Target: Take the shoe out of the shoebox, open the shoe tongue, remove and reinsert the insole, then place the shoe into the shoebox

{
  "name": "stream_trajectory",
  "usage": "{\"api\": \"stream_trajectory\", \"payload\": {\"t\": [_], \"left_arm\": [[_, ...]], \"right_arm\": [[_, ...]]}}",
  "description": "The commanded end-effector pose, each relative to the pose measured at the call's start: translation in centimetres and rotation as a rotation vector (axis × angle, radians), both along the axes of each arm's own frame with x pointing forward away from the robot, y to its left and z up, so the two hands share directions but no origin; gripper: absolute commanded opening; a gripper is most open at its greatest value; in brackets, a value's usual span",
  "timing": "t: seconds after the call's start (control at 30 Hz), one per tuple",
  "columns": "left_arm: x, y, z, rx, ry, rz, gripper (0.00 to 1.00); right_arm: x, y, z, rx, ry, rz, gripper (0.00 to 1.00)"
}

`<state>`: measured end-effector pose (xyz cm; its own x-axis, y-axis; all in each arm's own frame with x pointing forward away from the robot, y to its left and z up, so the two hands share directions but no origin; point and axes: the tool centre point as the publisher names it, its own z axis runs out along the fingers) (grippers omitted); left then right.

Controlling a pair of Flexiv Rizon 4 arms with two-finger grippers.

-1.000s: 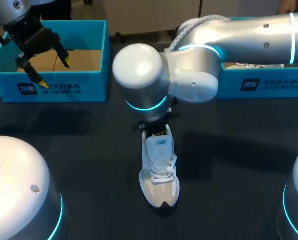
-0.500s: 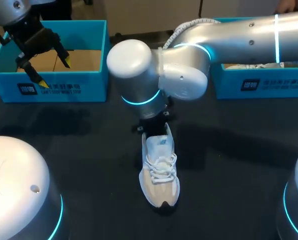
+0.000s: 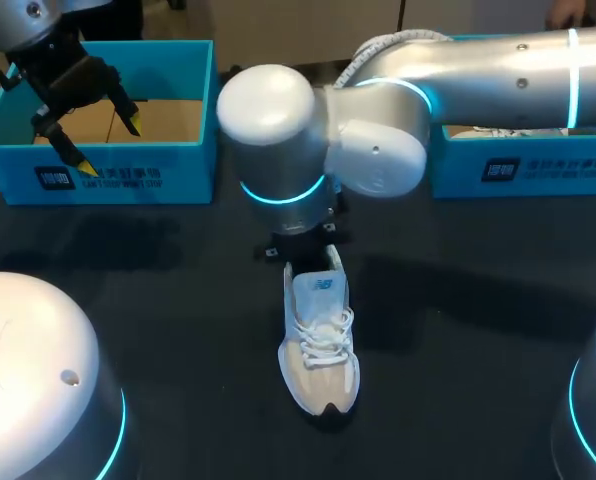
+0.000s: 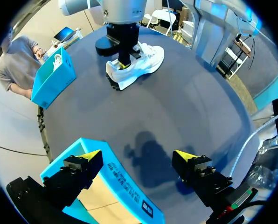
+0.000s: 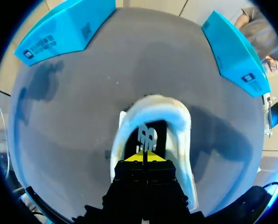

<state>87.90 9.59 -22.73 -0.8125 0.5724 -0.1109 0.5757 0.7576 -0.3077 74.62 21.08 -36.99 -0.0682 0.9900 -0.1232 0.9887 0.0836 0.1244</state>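
Dark table [image 3: 178,300] bears shoe [image 3: 318,360], right hand's shut fingers in its opening, unseen from overhead.

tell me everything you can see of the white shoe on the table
The shoe is a white lace-up sneaker with greyish toe panels and a dark sole. It looks like mesh and synthetic material. It stands upright on the dark table, toe toward the robot. The right gripper is at its opening, shut, behind the logo-marked tongue.

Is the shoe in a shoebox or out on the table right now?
Out. The shoe stands sole-down on the dark table, apart from the left shoebox and the right shoebox.
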Motion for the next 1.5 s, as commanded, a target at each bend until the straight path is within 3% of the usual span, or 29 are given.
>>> {"api": "stream_trajectory", "payload": {"t": [0.03, 0.17, 0.43, 0.53, 0.77, 0.9, 0.93, 1.0, 1.27, 1.43, 1.5], "left_arm": [[0.0, 0.0, 0.0, 0.003, 0.0, -0.001, 1.0], [0.0, 0.0, 0.0, 0.003, 0.0, -0.001, 1.0], [0.0, 0.0, 0.0, 0.003, 0.0, -0.001, 1.0], [0.0, 0.0, 0.0, 0.003, 0.0, -0.001, 1.0], [0.0, 0.0, 0.0, 0.003, 0.0, -0.001, 1.0], [0.0, 0.0, 0.0, 0.003, 0.0, -0.001, 1.0], [0.0, 0.0, 0.0, 0.003, 0.0, -0.001, 1.0], [0.0, 0.0, 0.0, 0.003, 0.0, -0.001, 1.0], [0.0, 0.0, 0.0, 0.003, 0.0, -0.001, 1.0], [0.0, 0.0, 0.0, 0.003, 0.0, -0.001, 1.0], [0.0, 0.0, 0.0, 0.003, 0.0, -0.001, 1.0]], "right_arm": [[0.4, -1.1, -1.9, 0.076, 0.043, 0.0, 0.0], [0.4, -1.2, -2.2, 0.11, 0.055, 0.003, 0.0], [0.0, -0.9, -0.4, 0.141, 0.05, 0.007, 0.0], [-0.6, -0.8, 1.2, 0.156, 0.045, -0.004, 0.0], [-0.9, -1.1, 2.5, 0.159, 0.124, 0.008, 0.0], [-0.9, -1.3, 2.2, 0.162, 0.167, 0.03, 0.17], [-0.9, -1.2, 2.0, 0.149, 0.171, 0.039, 0.32], [-1.1, -1.0, 1.8, 0.137, 0.176, 0.044, 0.42], [-2.1, -0.9, 1.4, 0.151, 0.176, 0.027, 0.5], [-2.7, -0.8, 1.2, 0.158, 0.175, 0.01, 0.76], [-3.1, -0.7, 1.4, 0.151, 0.168, 0.003, 0.94]]}}
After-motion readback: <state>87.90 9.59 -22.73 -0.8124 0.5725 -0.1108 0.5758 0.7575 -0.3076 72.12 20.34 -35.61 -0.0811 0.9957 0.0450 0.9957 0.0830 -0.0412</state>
